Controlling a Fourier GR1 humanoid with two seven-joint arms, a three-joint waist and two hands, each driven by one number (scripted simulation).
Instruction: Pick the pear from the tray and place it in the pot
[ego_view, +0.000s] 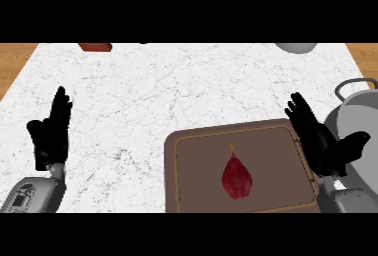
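Observation:
A dark red pear (237, 177) with a thin stem pointing away from me lies in the middle of a brown tray (193, 170) at the lower centre. A grey pot (356, 112) with a loop handle stands at the right edge, partly cut off. My right hand (319, 140) is open, fingers straight and pointing up, between the tray's right rim and the pot, not touching the pear. My left hand (50, 132) is open and upright at the left, far from the tray.
The white marble counter (170, 85) spreads ahead, with wooden strips at both sides. A reddish-brown object (96, 47) sits at the far left edge and a grey rounded object (297, 47) at the far right.

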